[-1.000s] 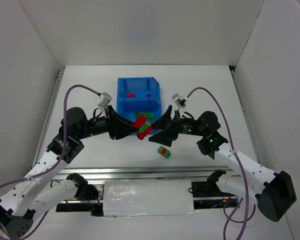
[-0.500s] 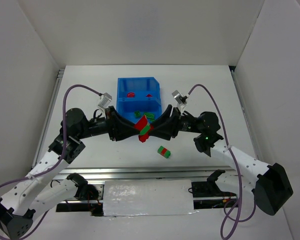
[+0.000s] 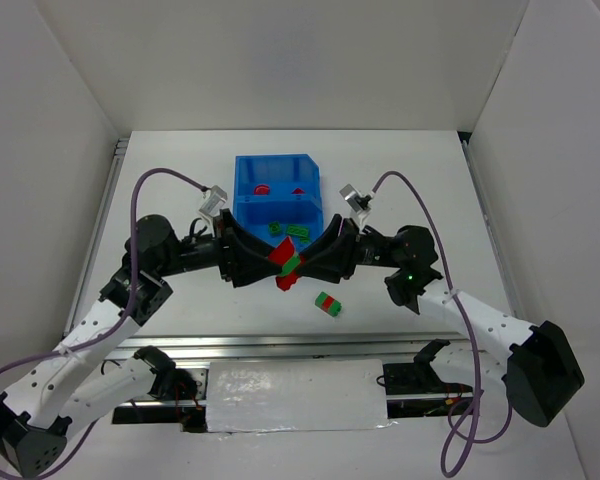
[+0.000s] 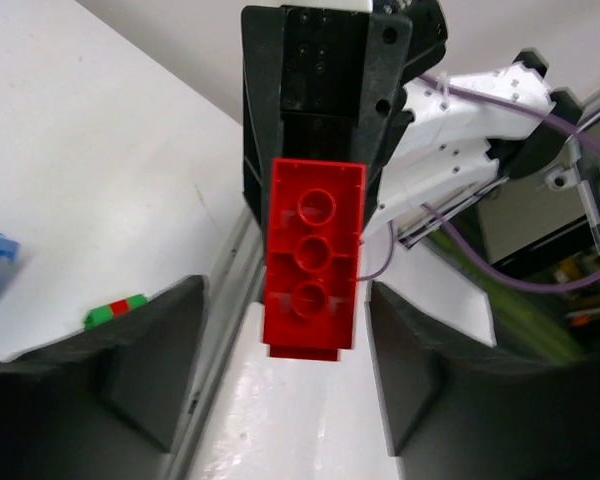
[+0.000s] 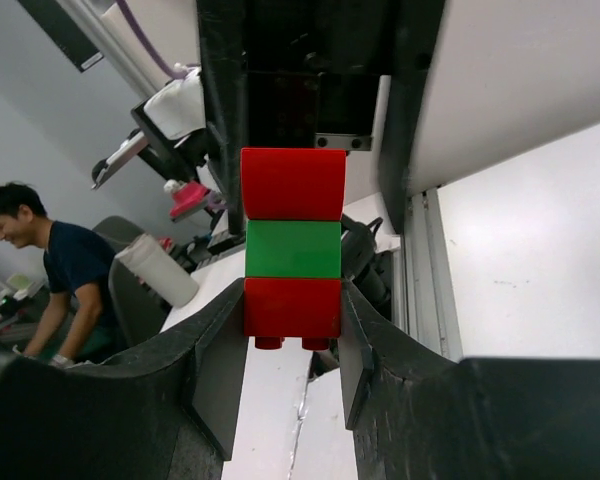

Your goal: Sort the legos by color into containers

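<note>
top view: both arms meet at frame centre, just below the blue bin (image 3: 277, 190). a red-green-red brick stack (image 3: 286, 266) sits between them, held off the counter (image 3: 410, 180).

right jaws are pinching the stack. right wrist view shows both fingers (image 5: 220, 370) pressed on the bottom red brick, with the green and top red bricks sticking out past the tips.

left jaws are spread. left wrist view shows the stack's red face centred, with a clear gap to each finger (image 4: 150, 370) and no contact.

one green-red-green trio (image 3: 327, 303) lies loose on the counter at the lower right of the stack, near it but apart.

bin: upper compartment holds two red pieces (image 3: 263, 188), lower compartment holds green pieces (image 3: 298, 230). can't tell the exact count of greens.
</note>
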